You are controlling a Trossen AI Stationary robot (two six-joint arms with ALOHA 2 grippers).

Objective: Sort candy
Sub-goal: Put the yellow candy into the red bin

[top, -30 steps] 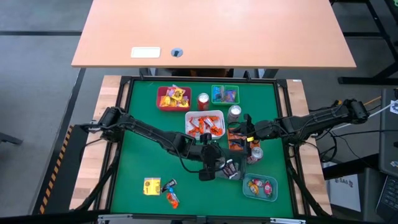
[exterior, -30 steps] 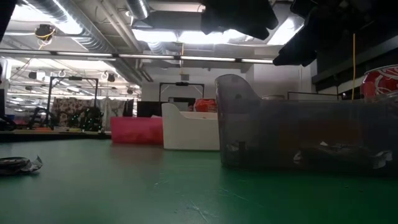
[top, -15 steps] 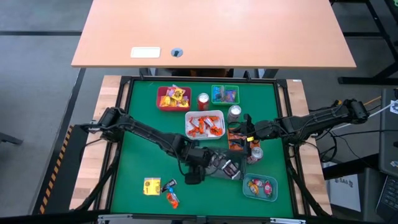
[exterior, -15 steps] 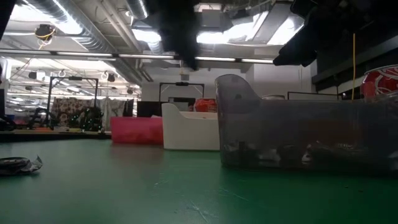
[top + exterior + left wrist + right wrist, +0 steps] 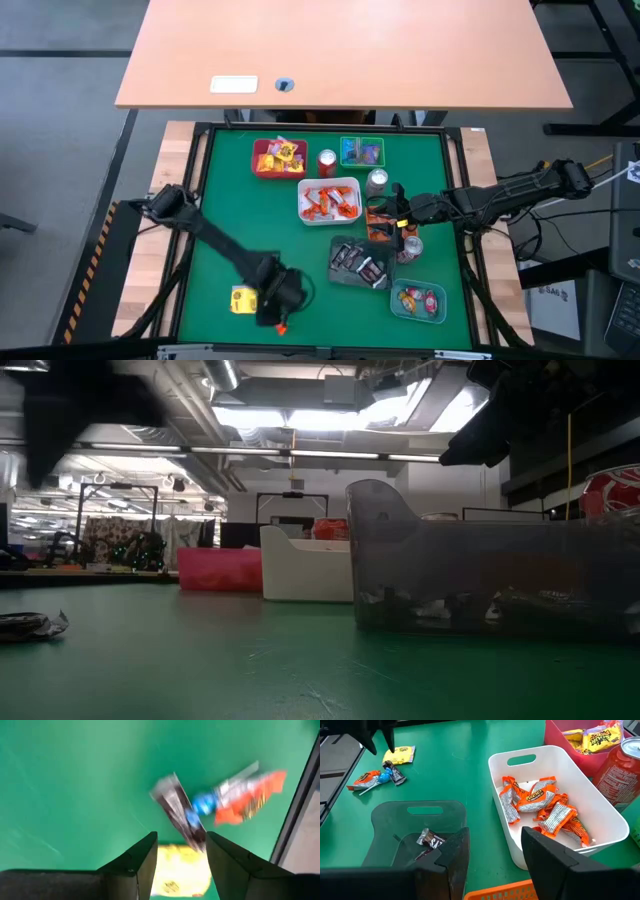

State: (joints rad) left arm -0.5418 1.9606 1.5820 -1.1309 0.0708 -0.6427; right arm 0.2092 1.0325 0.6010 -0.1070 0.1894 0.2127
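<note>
Left claw (image 5: 275, 305) has been swung from over the grey tray (image 5: 345, 272) to the loose candy (image 5: 243, 299) near the bench's (image 5: 225, 220) front-left; its drop is judged done and the next pick begun. Its jaws are spread and empty, with a dark bar (image 5: 177, 815), a blue lollipop (image 5: 202, 804), an orange wrapper (image 5: 250, 800) and a yellow pack (image 5: 182, 875) seen just ahead.

Right claw (image 5: 400, 228) is parked over the orange tray (image 5: 378, 226), spread, nothing pinched.

Other candy is already sorted into the red (image 5: 262, 163), white (image 5: 350, 190), green (image 5: 346, 158), grey and teal (image 5: 403, 309) trays.

The orange wrapper lies close to the front frame edge, so little room is left there. Open green lies behind and left of the pile; trays and 3 cans crowd the right.
</note>
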